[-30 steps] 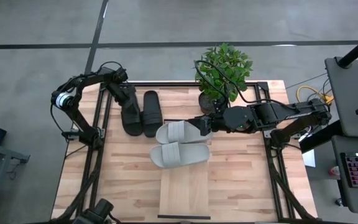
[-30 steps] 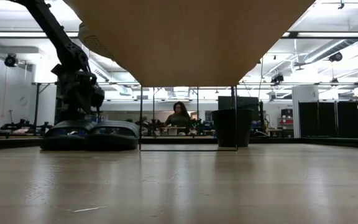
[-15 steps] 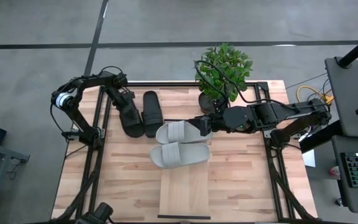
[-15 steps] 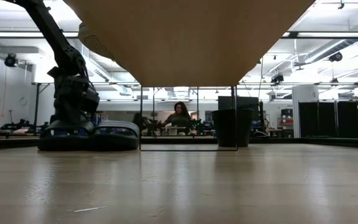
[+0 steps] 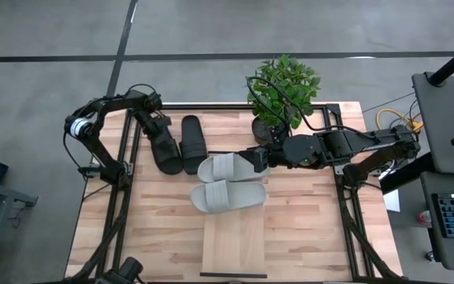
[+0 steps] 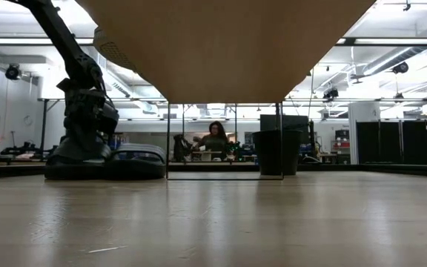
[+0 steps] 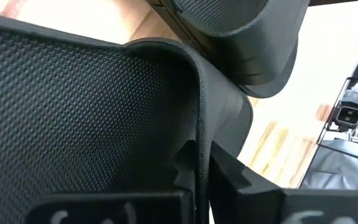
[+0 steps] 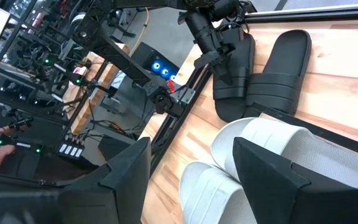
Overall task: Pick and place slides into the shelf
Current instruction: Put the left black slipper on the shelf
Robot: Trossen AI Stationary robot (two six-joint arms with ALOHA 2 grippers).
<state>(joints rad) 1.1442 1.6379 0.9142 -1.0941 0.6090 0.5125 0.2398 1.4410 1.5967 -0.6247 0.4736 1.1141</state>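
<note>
I am seeing my left gripper [image 5: 158, 128] pinching the strap of the outer matte black slide sandal [image 5: 165, 147] at the table's far left; my right gripper [image 5: 256, 157] hangs open above a pale grey slide sandal [image 5: 224, 167] beyond the pale wooden shelf panel [image 5: 234, 247].

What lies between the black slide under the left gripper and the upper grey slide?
The high view shows the second black slide between the black slide under the left gripper and the upper grey slide, its near end by that slide's toe.
</note>
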